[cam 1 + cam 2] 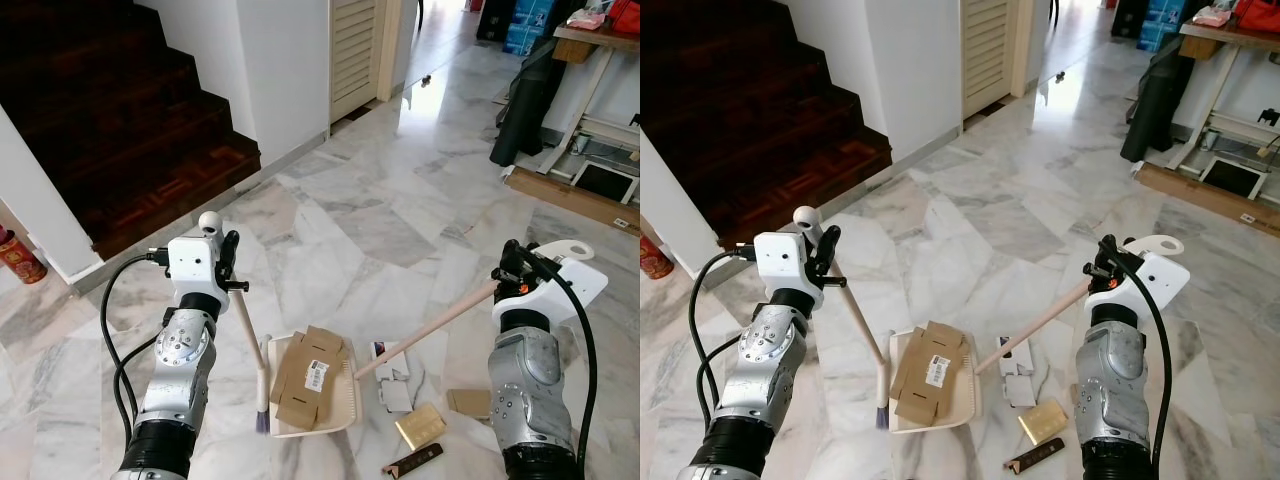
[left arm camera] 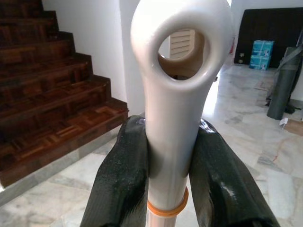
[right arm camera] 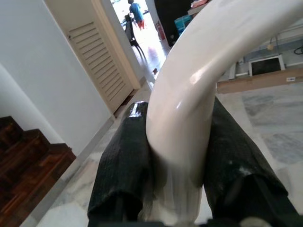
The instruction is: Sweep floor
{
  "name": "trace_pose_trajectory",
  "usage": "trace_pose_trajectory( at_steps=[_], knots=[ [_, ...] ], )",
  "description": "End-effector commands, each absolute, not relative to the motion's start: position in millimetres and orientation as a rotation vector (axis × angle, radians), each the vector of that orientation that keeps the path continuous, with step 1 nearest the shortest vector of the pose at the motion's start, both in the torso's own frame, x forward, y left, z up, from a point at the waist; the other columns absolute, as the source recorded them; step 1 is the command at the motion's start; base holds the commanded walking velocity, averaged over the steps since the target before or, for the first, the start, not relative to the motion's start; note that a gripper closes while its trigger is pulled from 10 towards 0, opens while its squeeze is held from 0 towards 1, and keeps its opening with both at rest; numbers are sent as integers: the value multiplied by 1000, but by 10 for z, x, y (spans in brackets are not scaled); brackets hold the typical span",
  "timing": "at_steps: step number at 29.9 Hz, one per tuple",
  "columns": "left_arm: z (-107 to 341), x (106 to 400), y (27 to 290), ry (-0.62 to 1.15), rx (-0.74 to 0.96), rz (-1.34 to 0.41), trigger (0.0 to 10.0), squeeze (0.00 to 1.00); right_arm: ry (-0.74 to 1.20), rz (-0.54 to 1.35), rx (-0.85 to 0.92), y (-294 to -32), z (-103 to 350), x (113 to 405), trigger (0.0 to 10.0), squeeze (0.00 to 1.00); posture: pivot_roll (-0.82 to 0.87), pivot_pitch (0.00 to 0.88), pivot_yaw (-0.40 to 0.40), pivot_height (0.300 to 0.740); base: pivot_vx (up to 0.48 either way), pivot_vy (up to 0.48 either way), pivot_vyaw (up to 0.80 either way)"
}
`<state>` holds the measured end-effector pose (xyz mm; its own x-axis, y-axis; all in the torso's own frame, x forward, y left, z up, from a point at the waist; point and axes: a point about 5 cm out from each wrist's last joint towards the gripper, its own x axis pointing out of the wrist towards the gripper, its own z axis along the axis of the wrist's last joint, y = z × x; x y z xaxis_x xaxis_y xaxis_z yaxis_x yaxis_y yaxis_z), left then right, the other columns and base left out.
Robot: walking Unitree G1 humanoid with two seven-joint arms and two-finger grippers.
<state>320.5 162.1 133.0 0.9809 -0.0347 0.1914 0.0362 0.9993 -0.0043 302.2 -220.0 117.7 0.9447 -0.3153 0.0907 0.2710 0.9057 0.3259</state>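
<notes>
My left gripper [image 1: 228, 256] is shut on the white looped top of a small broom [image 2: 177, 94]. Its wooden stick [image 1: 247, 330] runs down to the bristles [image 1: 262, 418] on the marble floor. My right gripper [image 1: 514, 264] is shut on the white curved grip [image 3: 189, 94] of a long-handled cream dustpan [image 1: 345, 405], which lies on the floor between my arms. A flattened cardboard box [image 1: 312, 376] rests in the pan. Beside the pan lie a white carton [image 1: 392, 385], a gold packet [image 1: 420, 427], a dark wrapper [image 1: 412, 460] and a brown card [image 1: 468, 402].
A dark wooden staircase [image 1: 130, 110] rises at the left, with a red can [image 1: 20, 258] by its base. A white wall corner [image 1: 285, 70] and a louvred door [image 1: 355, 50] stand ahead. A table [image 1: 600, 45], a dark upright roll [image 1: 525, 100] and a leaning panel [image 1: 603, 182] crowd the right.
</notes>
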Motion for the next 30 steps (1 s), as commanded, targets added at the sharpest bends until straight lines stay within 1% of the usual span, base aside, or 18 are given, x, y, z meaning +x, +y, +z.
trace_pose_trajectory(
  at_steps=[1, 3, 6, 8, 21, 30],
  knots=[
    [1509, 3230, 1618, -259, -9, -41, 10000, 0, -207, -267, 321, -2156, 1330, 3061, 10000, 0, -95, 0, 60, 740, 0, 277, 0],
    [1509, 3229, 1616, -258, -9, -41, 10000, 0, -216, -258, 307, -2152, 1345, 3060, 10000, 0, -95, 0, 60, 740, 0, 277, 0],
    [1510, 3230, 1615, -259, -10, -43, 10000, 0, -217, -254, 312, -2140, 1351, 3061, 10000, 0, -95, 0, 61, 740, 0, 279, 800],
    [1510, 3234, 1611, -258, -10, -44, 10000, 0, -211, -272, 349, -2155, 1337, 3064, 10000, 0, -93, 0, 59, 740, 0, 277, 0],
    [1502, 3233, 1591, -251, -12, -47, 10000, 0, -207, -258, 318, -2150, 1345, 3066, 10000, 0, -93, 0, 56, 740, 0, 279, 0],
    [1498, 3222, 1595, -250, -17, -43, 10000, 0, -203, -258, 343, -2145, 1337, 3067, 10000, 0, -94, 0, 53, 740, 0, 275, 0]
  ],
)
